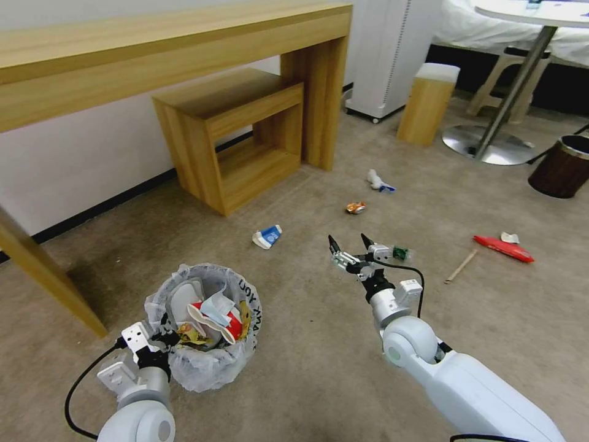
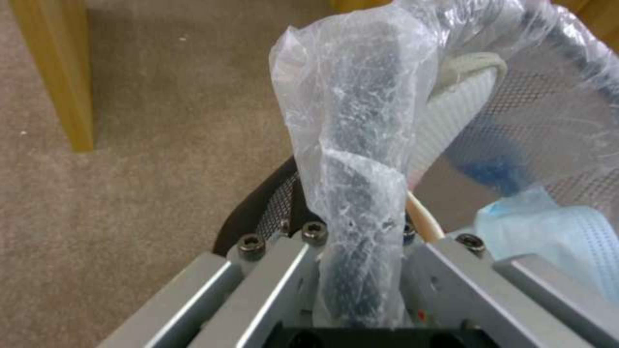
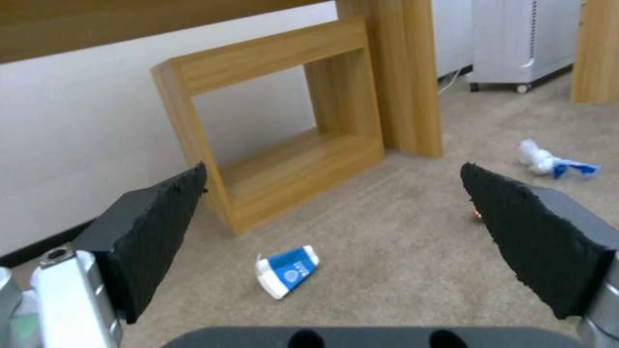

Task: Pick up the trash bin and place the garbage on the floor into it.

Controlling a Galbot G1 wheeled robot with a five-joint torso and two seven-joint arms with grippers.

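Your left gripper (image 1: 164, 336) is gripping the trash bin (image 1: 205, 362) by its near rim, fingers clenched on the black mesh wall and the bunched clear liner (image 2: 351, 159), as the left wrist view shows up close. The bin is sitting low-left in the head view, near the leg of the long wooden desk (image 1: 153, 55), and is holding a white slipper (image 1: 184, 301), a red-and-white wrapper (image 1: 218, 322) and a pale blue face mask (image 2: 567, 241).

Your right gripper (image 1: 351, 243) is hovering above the beige carpet floor (image 1: 294, 380) w/ fingers (image 3: 154, 227) spread wide, nothing between them. It is pointing toward the blue-white paper cup (image 1: 267, 236), which is lying on its side on the carpet, between the gripper and the small wooden shelf unit (image 1: 236, 135) under the desk.

Garbage on the floor, head view:
- crushed can (image 1: 355, 208), beyond the right gripper;
- crumpled tissue w/ blue scrap (image 1: 378, 181), farther back, near the desk leg;
- red snack bag (image 1: 503, 248) w/ a small white scrap (image 1: 509, 237) just beside it, well to the right;
- wooden stick (image 1: 461, 266), near the red bag.

A brown wood-grain bin (image 1: 561, 166) is standing at the right edge, near a round pedestal table base (image 1: 481, 144).
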